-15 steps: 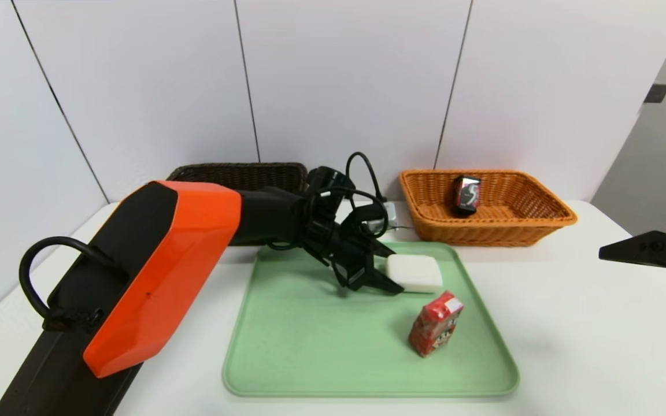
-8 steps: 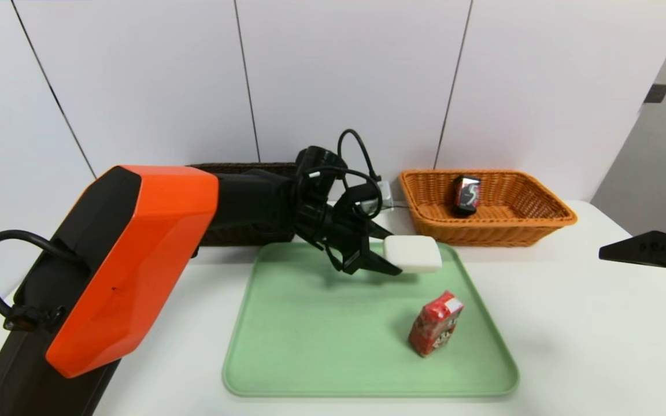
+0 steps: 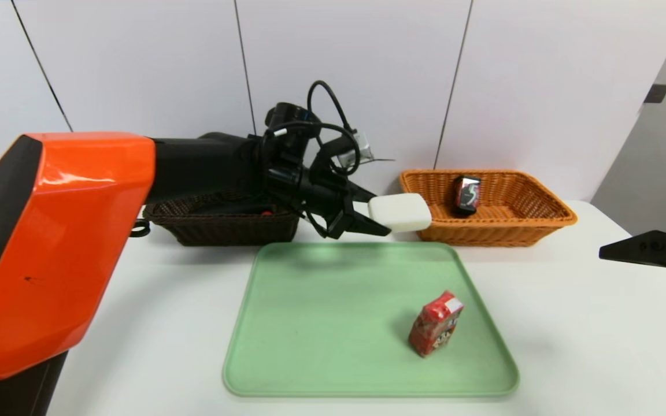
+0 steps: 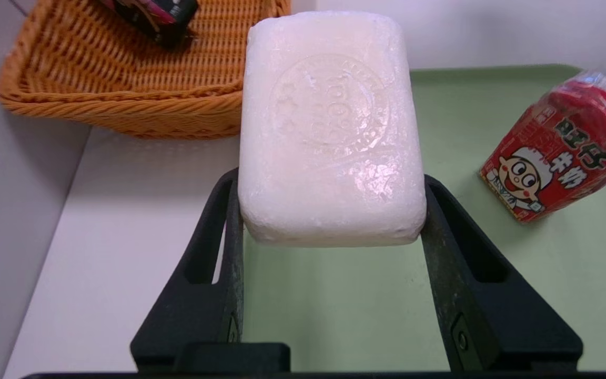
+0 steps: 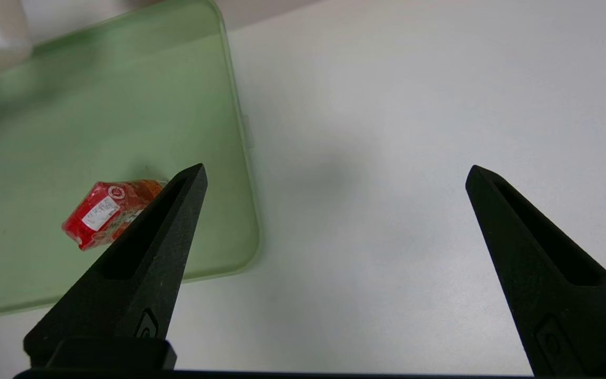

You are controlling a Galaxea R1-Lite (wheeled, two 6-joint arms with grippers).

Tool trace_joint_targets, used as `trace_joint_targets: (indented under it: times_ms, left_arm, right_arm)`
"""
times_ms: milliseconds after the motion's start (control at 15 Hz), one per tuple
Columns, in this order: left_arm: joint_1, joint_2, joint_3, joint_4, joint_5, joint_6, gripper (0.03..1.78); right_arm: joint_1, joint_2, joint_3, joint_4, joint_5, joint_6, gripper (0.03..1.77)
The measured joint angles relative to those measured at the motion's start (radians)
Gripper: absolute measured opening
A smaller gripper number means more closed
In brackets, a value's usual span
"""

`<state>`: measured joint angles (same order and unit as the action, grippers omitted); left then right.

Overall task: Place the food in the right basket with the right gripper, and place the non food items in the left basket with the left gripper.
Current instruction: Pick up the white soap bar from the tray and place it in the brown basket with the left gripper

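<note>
Left gripper (image 3: pixel 367 222) clamps the white block (image 3: pixel 400 212) by its near end. Carry it level to the dark basket (image 3: pixel 223 222) behind; release low.

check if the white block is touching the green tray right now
Apart. The head view shows the white block held up in the left gripper, clear of the green tray.

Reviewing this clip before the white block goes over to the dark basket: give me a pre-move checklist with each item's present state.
1. Left gripper clamped on white block: ok.
2. Block lifted clear of green tray: ok.
3. Dark brown basket has room for the block: ok.
4. Red carton out of the way on the tray: ok.
5. Right gripper open, parked off the tray: ok.
6. Block over the dark basket: not ok; it hangs beside the orange basket.
</note>
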<state>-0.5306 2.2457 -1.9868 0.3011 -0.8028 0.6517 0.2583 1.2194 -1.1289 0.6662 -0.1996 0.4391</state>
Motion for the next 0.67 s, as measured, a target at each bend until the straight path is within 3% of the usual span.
trace_joint_targets:
  times_ms: [267, 667]
  left_arm:
    - [0.04, -0.086, 0.0, -0.019, 0.081, -0.147, 0.97]
    - [0.154, -0.174, 0.006, -0.001, 0.086, -0.183, 0.97]
  right_arm:
    - [0.003, -0.001, 0.0, 0.0, 0.002, 0.0, 1.7]
    - [0.012, -0.002, 0.008, -0.029, 0.005, 0.0, 1.7]
